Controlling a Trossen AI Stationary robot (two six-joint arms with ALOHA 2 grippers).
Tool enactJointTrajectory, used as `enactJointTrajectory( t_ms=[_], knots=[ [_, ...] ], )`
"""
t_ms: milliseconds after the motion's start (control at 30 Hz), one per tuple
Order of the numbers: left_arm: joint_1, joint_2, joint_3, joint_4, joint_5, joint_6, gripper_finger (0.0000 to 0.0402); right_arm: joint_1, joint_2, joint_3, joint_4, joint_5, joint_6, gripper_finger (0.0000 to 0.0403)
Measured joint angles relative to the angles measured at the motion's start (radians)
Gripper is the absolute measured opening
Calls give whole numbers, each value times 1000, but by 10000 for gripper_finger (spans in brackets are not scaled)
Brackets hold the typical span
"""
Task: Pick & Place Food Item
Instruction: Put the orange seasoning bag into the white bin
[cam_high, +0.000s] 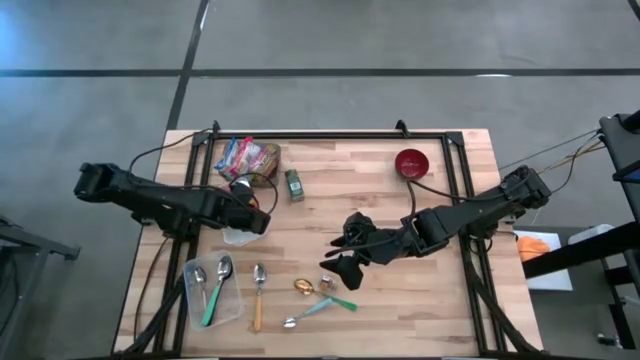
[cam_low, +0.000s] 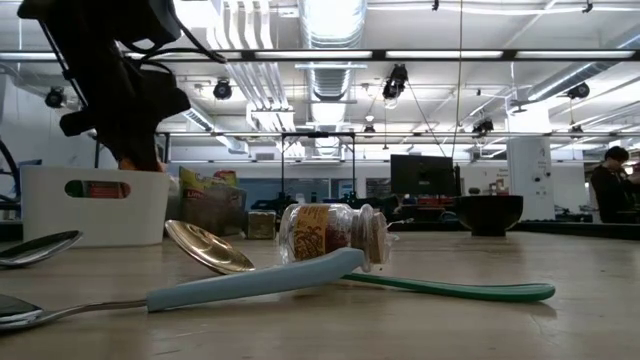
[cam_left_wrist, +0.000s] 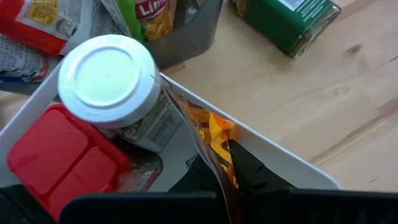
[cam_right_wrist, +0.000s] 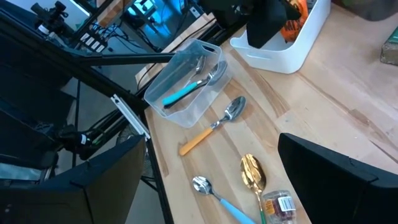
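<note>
Lower your left gripper (cam_left_wrist: 227, 180), pinching the orange crinkly snack packet (cam_left_wrist: 214, 134), fully inside the white plastic bin (cam_left_wrist: 273, 155) (right gripper (cam_high: 345, 255) waits spread beside it) before releasing.

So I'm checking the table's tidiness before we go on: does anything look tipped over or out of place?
Yes. The small glass spice jar with a cork stopper lies on its side among the loose cutlery, resting beside the gold spoon's green handle. The gold spoon beside it also lies outside the clear plastic cutlery tray.
</note>
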Motion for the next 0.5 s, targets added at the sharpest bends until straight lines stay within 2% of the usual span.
enactJointTrajectory(
  t_ms=[267,500],
  knots=[
    [0,12,-10,25,-1,2,0,0,0,0,0,0,10,363],
    [0,14,-50,38,25,-70,0,0,0,0,0,0,8,363]
  ],
)
